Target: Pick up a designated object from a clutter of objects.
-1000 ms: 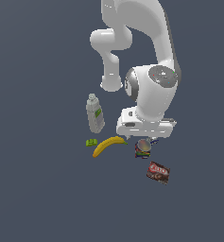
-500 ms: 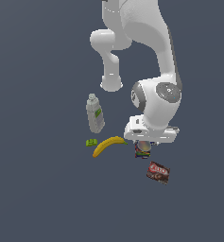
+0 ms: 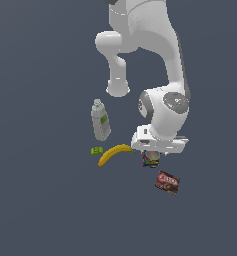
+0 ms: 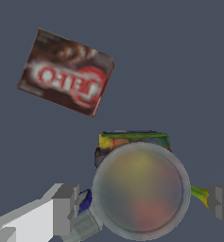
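Exterior and wrist views, descent onto the target. I have the gripper (image 4: 142, 203) lowered over the can (image 4: 139, 189), which stands upright on the dark surface (image 3: 50, 210) between the banana (image 3: 115, 152) and the brown-red box (image 3: 168, 182). In the exterior view the can (image 3: 150, 159) is mostly visible below the hand; its multicoloured label and part of its pale top show.

Wrist view: the pale silvery top fills the middle, with one of the fingers (image 4: 66, 208) on one side of it and the other at the opposite edge of the picture. The fingers are spread apart, straddling the can, and I see a gap between each pad and the can wall, so nothing is grasped yet.

To do this step well, I judge three things matter:
- Centre the can between the two pads so both touch at once and it is not shoved sideways.
- Go low enough that the pads meet the label wall, not the rim. How deep the pads sit now I cannot tell.
- Keep clear of the banana tip, which seems to lie just beside the far finger.

The grey bottle (image 3: 100, 121) and the small green piece (image 3: 96, 150) lie well apart from the grasp.
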`<action>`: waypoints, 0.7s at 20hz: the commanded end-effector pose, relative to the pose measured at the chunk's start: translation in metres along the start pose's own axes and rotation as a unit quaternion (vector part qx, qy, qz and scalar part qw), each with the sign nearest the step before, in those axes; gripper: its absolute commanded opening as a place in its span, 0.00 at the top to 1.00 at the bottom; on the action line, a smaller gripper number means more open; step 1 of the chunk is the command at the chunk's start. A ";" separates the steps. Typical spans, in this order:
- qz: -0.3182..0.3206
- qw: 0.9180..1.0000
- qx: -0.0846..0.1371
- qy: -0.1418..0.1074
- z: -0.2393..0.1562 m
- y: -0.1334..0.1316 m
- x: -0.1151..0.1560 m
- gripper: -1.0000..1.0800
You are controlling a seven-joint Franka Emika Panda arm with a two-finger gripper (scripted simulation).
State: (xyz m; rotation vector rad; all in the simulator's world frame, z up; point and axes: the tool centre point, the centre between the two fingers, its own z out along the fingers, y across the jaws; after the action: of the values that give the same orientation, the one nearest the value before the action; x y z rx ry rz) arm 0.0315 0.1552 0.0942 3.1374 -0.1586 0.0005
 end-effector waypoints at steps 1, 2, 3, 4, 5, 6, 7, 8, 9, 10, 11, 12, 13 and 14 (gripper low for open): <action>0.000 1.000 0.000 0.000 0.013 0.000 -0.001 0.04; 0.000 1.000 0.000 0.000 0.018 0.000 -0.001 0.04; 0.001 1.000 0.000 0.000 0.022 0.000 -0.001 0.04; 0.001 1.000 0.000 0.000 0.026 0.000 -0.001 0.04; 0.001 1.000 0.000 0.000 0.030 0.000 -0.001 0.04; 0.001 1.000 0.000 0.000 0.032 0.000 -0.001 0.04; 0.001 1.000 0.000 0.000 0.034 0.000 -0.001 0.04; 0.001 1.000 0.000 0.000 0.035 0.000 0.000 0.04; 0.001 1.000 0.000 0.000 0.036 0.000 0.000 0.04; 0.001 1.000 0.000 0.000 0.036 -0.001 0.000 0.04; 0.001 1.000 0.000 0.000 0.036 -0.001 0.000 1.00; 0.001 1.000 0.000 0.000 0.036 -0.001 0.000 1.00; 0.001 1.000 0.000 0.000 0.036 -0.001 0.000 1.00; 0.001 1.000 0.000 0.000 0.036 -0.001 0.000 1.00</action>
State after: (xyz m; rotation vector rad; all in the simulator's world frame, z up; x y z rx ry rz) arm 0.0310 0.1564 0.0589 3.1376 -0.1599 -0.0007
